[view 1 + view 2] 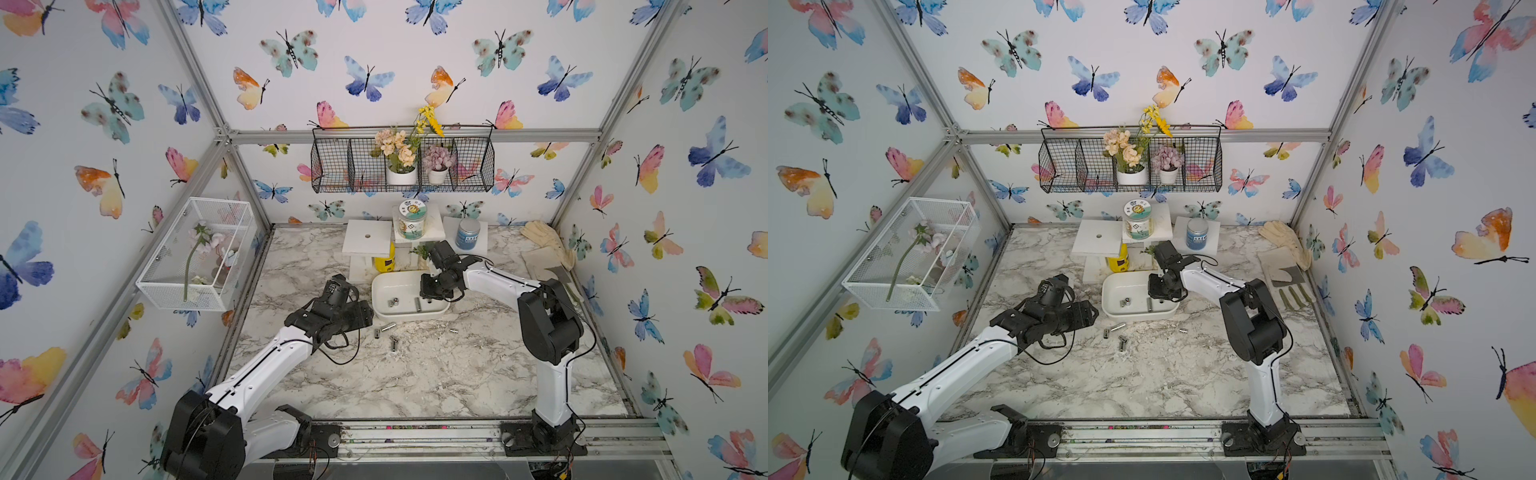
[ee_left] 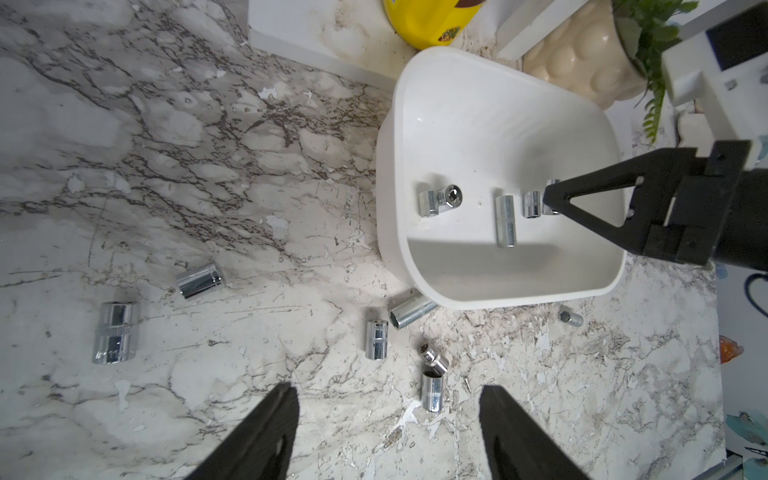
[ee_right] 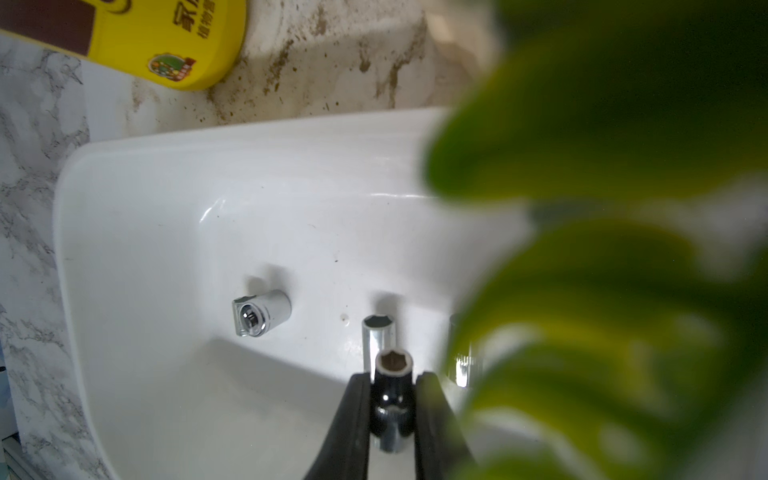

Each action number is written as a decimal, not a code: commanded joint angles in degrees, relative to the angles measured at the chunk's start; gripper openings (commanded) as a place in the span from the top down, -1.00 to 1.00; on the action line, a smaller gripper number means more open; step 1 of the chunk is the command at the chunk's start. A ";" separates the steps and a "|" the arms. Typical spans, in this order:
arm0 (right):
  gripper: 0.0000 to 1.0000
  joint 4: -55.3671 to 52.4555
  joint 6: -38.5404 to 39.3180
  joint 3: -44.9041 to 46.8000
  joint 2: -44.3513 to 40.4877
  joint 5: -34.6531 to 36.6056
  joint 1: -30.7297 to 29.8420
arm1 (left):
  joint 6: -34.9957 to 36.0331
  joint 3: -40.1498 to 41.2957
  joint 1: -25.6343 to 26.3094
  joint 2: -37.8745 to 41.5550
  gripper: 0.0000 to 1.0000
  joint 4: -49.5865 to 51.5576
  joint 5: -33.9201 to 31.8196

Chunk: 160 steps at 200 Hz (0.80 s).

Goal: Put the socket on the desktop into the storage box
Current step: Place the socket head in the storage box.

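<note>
standing toward the back of the white, grey-veined marble desktop: shallow white plastic storage box with rounded corners, seen in both top views, just before a yellow plastic canister. the black right gripper hangs over the box's right half; its grip cannot be told from here. the black left gripper sits just left of the box. small chrome steel loose sockets lie on the desktop just in front of the box, one apart to the right.

left wrist view: left gripper with fingers spread apart, nothing between them, above the desktop. seven loose sockets on the marble; a long one touches the box's outer wall. several boxed sockets lie on the box floor. right gripper reaches inside the box, tips drawn together.

right wrist view: right gripper clamped on a short chrome hex held socket, open end toward the camera, over the box floor; contact with the floor cannot be told. boxed sockets lie beyond. a blurred green leaf covers much of the frame.
</note>
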<state>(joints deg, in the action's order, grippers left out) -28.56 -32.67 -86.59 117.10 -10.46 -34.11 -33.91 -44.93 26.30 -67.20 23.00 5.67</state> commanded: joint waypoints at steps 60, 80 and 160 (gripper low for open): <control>0.60 1.27 -0.65 -2.93 3.55 -0.44 -0.30 | -0.37 0.78 -0.31 -0.63 -0.48 -0.46 0.78; 0.59 1.42 -0.65 -3.20 3.97 -0.27 -0.26 | -0.25 0.81 -0.37 -0.97 -0.48 -0.51 0.68; 0.46 1.57 -1.08 -3.21 4.92 -0.08 -0.28 | 0.07 0.89 -0.37 -1.54 -0.48 -0.90 0.85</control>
<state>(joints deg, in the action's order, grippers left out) -27.27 -33.43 -88.68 120.66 -10.52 -34.13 -34.09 -44.64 26.24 -68.40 22.87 5.72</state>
